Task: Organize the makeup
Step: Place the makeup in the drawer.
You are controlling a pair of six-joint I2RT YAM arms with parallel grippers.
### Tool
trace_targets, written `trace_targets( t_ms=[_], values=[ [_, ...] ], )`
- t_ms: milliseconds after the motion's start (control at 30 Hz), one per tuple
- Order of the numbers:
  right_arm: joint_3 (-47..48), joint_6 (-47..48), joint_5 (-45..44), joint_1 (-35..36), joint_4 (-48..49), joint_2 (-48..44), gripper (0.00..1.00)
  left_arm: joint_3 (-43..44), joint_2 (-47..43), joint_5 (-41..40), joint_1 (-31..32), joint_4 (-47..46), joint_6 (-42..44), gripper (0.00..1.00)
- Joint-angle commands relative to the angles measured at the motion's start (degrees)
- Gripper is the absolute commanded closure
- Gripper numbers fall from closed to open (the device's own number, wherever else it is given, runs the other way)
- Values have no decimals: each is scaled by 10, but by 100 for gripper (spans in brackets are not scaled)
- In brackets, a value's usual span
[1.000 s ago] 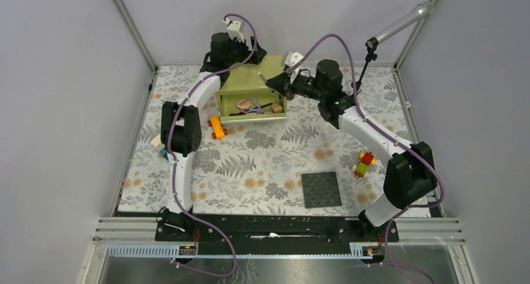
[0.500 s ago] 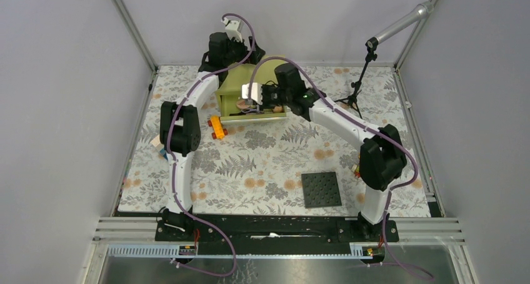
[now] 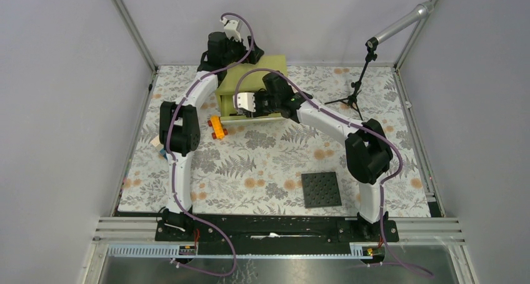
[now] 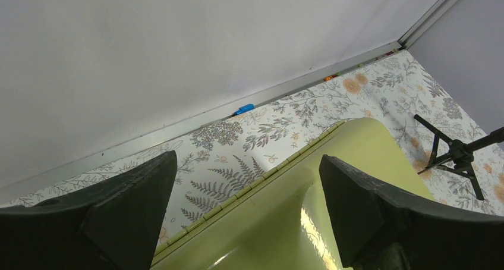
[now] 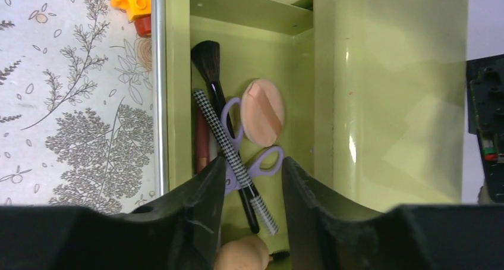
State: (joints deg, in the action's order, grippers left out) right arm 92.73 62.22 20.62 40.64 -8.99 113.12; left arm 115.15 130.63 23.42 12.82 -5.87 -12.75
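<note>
The makeup lies in the open drawer of a green box. In the right wrist view I see a black brush, a checkered wand, purple scissors, a round peach puff, a reddish pencil and a peach egg-shaped sponge. My right gripper hovers over the drawer, its jaws apart and nothing between the tips; the sponge lies low between the fingers' bases. My left gripper stands wide open over the box's hinged back edge.
An orange toy car sits just left of the drawer front. A dark grey studded plate lies on the near right of the floral mat. A small black tripod stands right of the box. Small blocks lie by the left arm.
My right arm has swung left from beside the box to above the open drawer, and its jaws have gone from shut to apart. The left arm has stayed put.
</note>
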Motion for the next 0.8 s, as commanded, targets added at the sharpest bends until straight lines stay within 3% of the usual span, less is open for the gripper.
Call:
trace_targets(
  t_ms=[0,233,433,567,767],
  values=[
    [11,1,-22,4,30,-10,49,1,30,15,-3,82,-22,4],
    [-59,-71,-10,5,109,-83,48,9,37,18,-2,90,-17,4],
    [-167,-291,11,10,225,-166,54,16,44,21,-2,96,-16,4],
    [-241,-501,-31,13,293,-211,61,18,44,19,-2,99,-14,4],
    [-318,-762,-90,26,332,-227,85,18,47,20,-2,99,-15,4]
  ],
)
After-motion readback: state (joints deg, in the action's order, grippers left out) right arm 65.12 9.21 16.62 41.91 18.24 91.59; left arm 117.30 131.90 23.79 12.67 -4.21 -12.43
